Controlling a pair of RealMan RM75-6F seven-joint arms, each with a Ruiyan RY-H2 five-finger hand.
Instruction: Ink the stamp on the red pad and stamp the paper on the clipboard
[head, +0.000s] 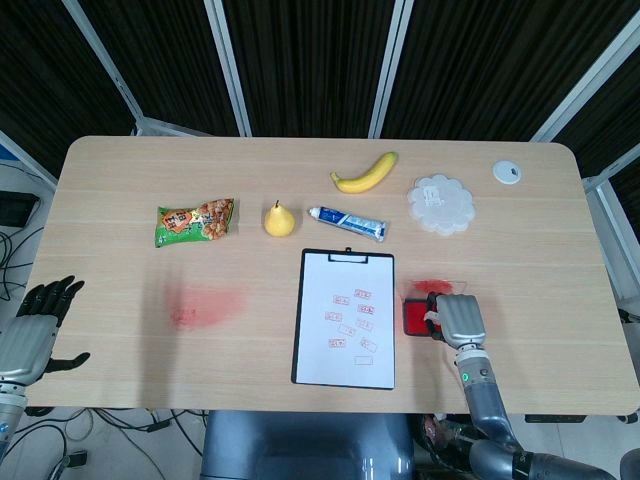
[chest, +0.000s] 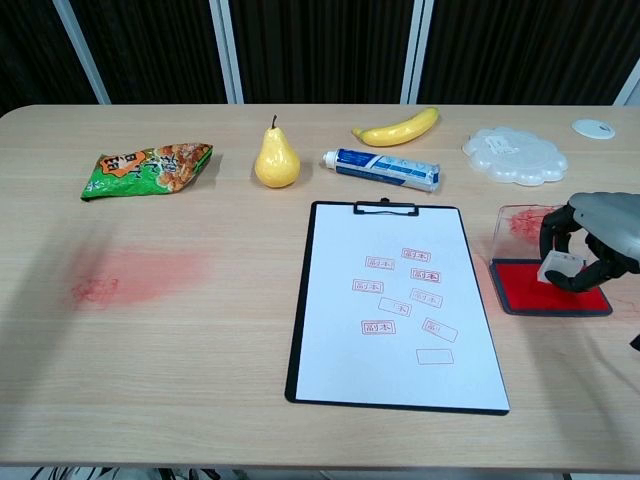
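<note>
Right hand (chest: 592, 245) is over the red pad (chest: 520, 289), fingers (chest: 553, 232) curled around the small pale stamp (chest: 559, 268), gripping it. Stamp sits low over the pad's right half; can't tell if its face touches the ink, fingers block the underside. In the head view the hand's back (head: 460, 318) covers most of the stamp and most of the pad (head: 411, 318); only a sliver of the stamp and the pad's left strip show. Chest view cuts the hand off at the right frame edge, so wrist and arm aren't visible there.

Pad's clear lid (chest: 516, 226), smeared red, stands at the pad's far edge; hard to read its outline.

Clipboard (chest: 303, 330) lies mid-bench, just left of the pad, not touching. Paper (chest: 340, 360) already carries several red stamp marks; one lower-right mark is faint, characters too small to read.

Left hand (head: 32, 331) is over the bench's left edge, head view only, fingers (head: 55, 293) spread, holding nothing. Lower arm cropped.

Elsewhere on the bench (chest: 200, 400): snack bag (chest: 146, 168), pear (chest: 276, 158), banana (chest: 396, 128), toothpaste tube (chest: 384, 168), clear flower-shaped lid (chest: 514, 154), small white disc (chest: 593, 127), red ink smear (chest: 130, 274) on the left.
</note>
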